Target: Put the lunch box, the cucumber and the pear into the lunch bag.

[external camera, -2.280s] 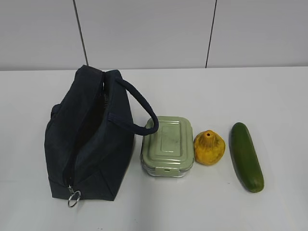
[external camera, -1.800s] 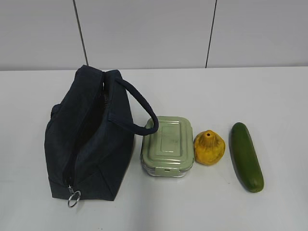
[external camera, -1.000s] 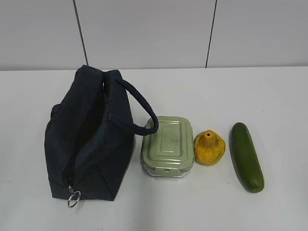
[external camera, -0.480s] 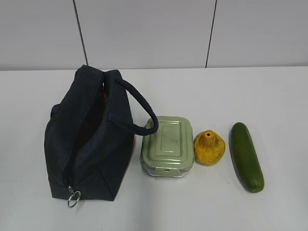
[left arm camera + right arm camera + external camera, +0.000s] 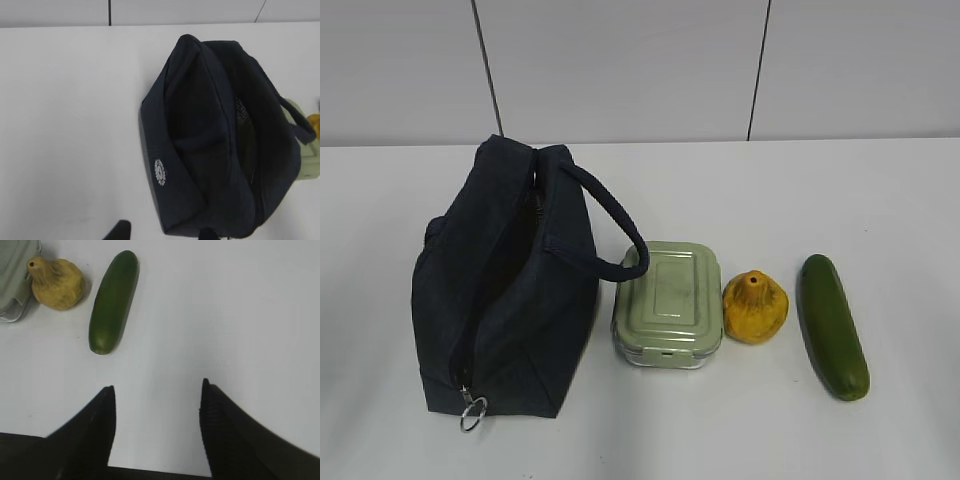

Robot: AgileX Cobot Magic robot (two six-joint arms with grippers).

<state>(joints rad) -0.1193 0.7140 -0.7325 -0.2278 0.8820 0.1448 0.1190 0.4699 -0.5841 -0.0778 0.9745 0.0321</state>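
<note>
Black right gripper (image 5: 156,390) jaws spread, empty, over bare table (image 5: 225,315). Left gripper (image 5: 162,232) tips barely visible, state unclear. Cucumber (image 5: 833,326) smooth, likely slippery: grasp mid-length. Pear (image 5: 755,307) beside lunch box (image 5: 668,304), rigid. Lunch bag (image 5: 505,275) soft, unzipped.

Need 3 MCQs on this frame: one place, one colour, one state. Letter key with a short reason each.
1. What lies directly between the lunch box and the cucumber?
A. the pear
B. the lunch bag
C. nothing

2. What colour is the lunch box lid?
A. navy
B. pale green
C. orange

3. How is the lunch bag top?
A. zipped shut
B. unzipped, gaping
C. holding the cucumber

Key: 1 A, the pear sits between them. 2 B, the lid is sage green. 3 B, the dark interior shows, with the ring pull at the near end.
</note>
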